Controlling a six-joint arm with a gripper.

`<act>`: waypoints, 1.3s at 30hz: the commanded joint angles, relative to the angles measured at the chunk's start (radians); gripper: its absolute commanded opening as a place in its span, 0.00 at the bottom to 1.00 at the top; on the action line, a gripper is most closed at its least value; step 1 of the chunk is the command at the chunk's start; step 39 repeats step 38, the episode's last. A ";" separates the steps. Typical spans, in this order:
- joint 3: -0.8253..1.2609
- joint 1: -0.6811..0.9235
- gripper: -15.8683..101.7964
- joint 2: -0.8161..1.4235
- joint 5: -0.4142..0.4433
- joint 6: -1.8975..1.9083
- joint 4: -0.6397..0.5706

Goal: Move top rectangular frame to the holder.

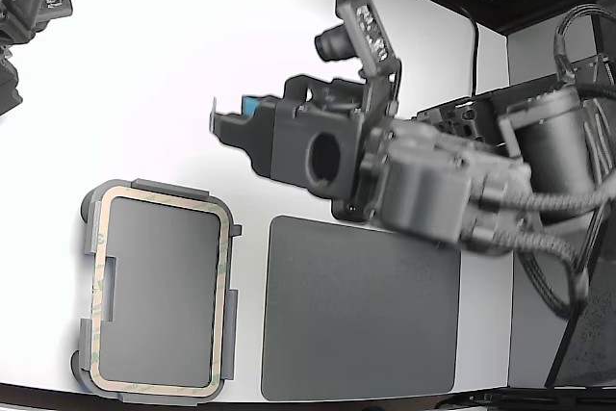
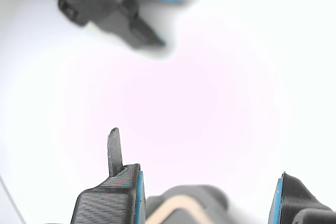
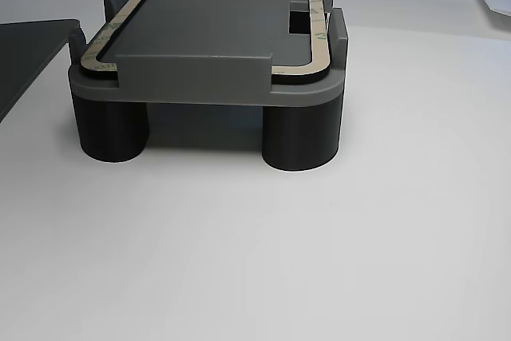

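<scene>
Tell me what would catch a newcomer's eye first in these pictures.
The big dark arm reaching in from the exterior view's right, its pincer open and empty over bare white table. Next, the beige rectangular frame already lying in the grey holder at the exterior view's lower left, beside a flat dark mat.

The surface [image 1: 144,74] under me is plain glossy white. My fingers [image 2: 123,195] are dark grey to black with ribbed faces and bright blue pads. The rectangular frame [image 1: 162,197] is beige-tan with faint greenish marks, edged by a thin black line in the other view. The holder [image 3: 200,81] is mid grey on darker grey round legs. The flat mat [image 1: 361,315] is plain dark grey.
</scene>
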 commanded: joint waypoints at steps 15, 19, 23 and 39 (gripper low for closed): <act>0.839 -0.431 0.98 0.904 -0.479 -1.048 -0.267; 0.957 -0.426 0.98 1.005 -0.509 -1.066 -0.253; 0.971 -0.430 0.98 1.048 -0.538 -1.078 -0.235; 0.976 -0.428 0.98 1.046 -0.482 -1.043 -0.247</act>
